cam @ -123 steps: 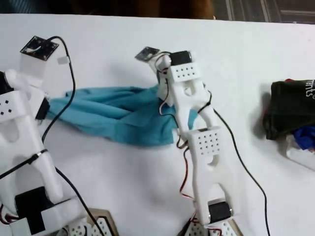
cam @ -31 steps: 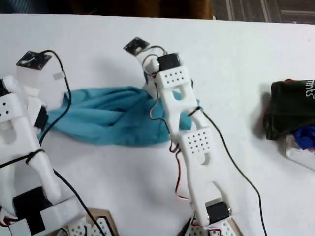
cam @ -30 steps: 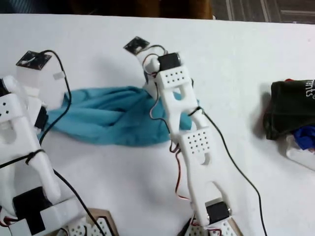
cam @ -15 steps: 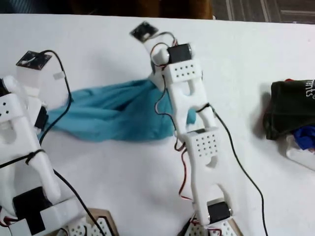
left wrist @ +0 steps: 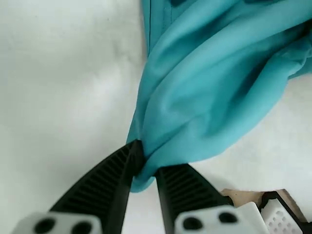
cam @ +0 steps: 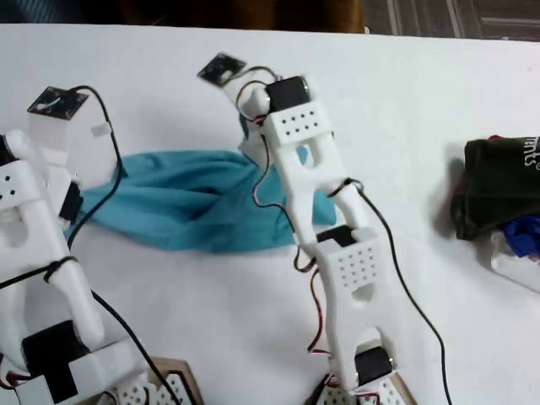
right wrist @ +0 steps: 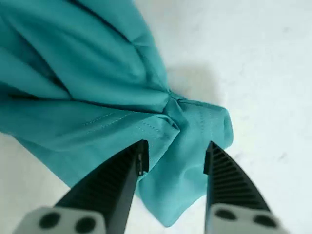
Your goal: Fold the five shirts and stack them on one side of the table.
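Two fingers of the left gripper pinch one bunched end of the teal shirt; the right gripper has its fingers spread astride the other end. Half a second ago that end was drawn farther out; now it lies slack on the worktop, unfolded. White print on the dark shirt is cut off, unreadable.
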{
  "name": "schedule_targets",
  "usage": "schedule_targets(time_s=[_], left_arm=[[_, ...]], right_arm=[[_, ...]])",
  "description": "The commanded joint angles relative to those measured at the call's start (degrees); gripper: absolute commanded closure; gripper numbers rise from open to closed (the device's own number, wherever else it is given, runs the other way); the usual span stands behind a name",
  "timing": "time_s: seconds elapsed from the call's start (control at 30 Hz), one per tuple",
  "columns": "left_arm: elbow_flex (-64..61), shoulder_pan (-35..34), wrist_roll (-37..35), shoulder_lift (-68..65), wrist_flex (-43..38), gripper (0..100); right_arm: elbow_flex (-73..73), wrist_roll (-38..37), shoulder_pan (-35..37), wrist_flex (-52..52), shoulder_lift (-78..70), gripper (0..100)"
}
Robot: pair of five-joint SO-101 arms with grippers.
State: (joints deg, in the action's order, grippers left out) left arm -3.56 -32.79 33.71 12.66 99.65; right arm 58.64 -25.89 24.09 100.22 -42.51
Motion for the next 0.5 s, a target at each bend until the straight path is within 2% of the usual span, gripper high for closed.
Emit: schedule_targets(time_s=[0.0, 0.1, 0.33, 0.47], left_arm=[[0.2, -0.3, -0.3, 0.8, -0.4, 97], [0.2, -0.3, -0.3, 0.8, -0.4, 97], [0.2, -0.3, -0.3, 0.8, 0.0, 97], [0.2, -0.5, -0.3, 0.8, 0.1, 97]], right_arm=[[0.3, 15.4, 0.5, 1.4, 5.0, 81.4], [-2.1, 25.7, 1.9, 1.4, 5.6, 81.9], [-10.4, 35.7, 9.2, 1.3, 5.6, 81.9], [-11.0, 37.2, 9.6, 1.3, 5.0, 81.9]])
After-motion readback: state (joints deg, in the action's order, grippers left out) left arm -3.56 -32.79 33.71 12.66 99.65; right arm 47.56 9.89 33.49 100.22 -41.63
